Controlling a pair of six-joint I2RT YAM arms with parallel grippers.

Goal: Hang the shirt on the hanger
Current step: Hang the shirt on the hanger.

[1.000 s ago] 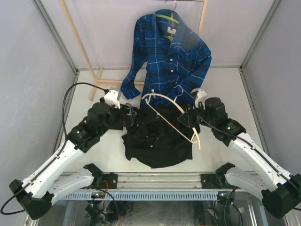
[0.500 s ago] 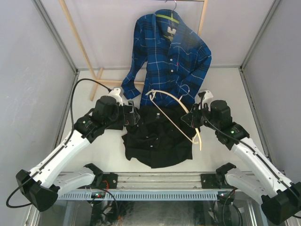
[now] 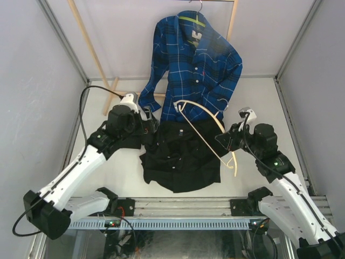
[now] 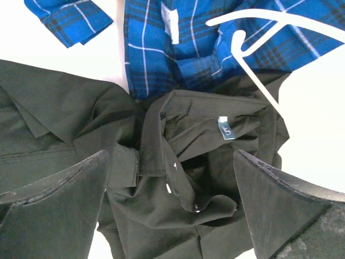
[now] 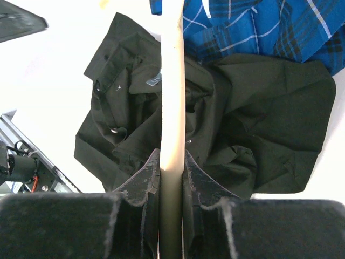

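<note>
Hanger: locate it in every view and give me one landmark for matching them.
Top external: the hanger arcs right of centre, over the shirt, held by the right gripper.
Left wrist: hanger in the top right corner, partly over the plaid shirt.
Right wrist: hanger straight up the middle, rising from between the fingers.
Landmark: the shirt, seen in all three; its teal label shows in both wrist views.

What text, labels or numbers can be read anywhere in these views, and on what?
"S" (possibly "5"): teal neck label of the black shirt.
Too blurred to read: white neck label of the blue plaid shirt.
No other text shows.
</note>
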